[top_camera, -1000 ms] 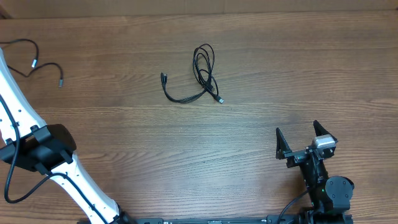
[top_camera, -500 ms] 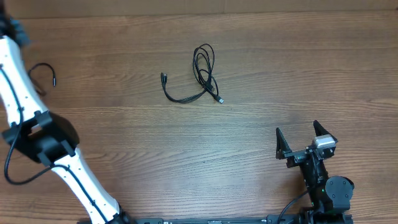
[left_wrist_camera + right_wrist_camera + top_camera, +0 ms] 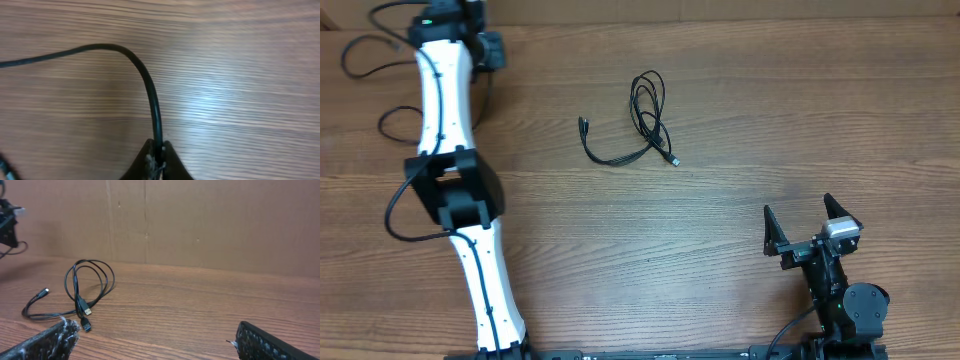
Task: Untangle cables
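Cable bundle [image 3: 647, 120]: loose loops with plugs sticking out, lying mid-worktop [image 3: 800, 90] toward far side, nothing touching it. Loose cable [image 3: 150, 90]: arcs over wood at far left, one stretch pinched between your left fingers [image 3: 156, 152], which are clamped tight on it. Your right fingers [image 3: 798, 212]: spread wide, holding nothing, near right, well apart from bundle.

I see open bench [image 3: 770, 120] all round the coiled cables [image 3: 653, 130]; left arm [image 3: 445, 90] blocks the far-left side.
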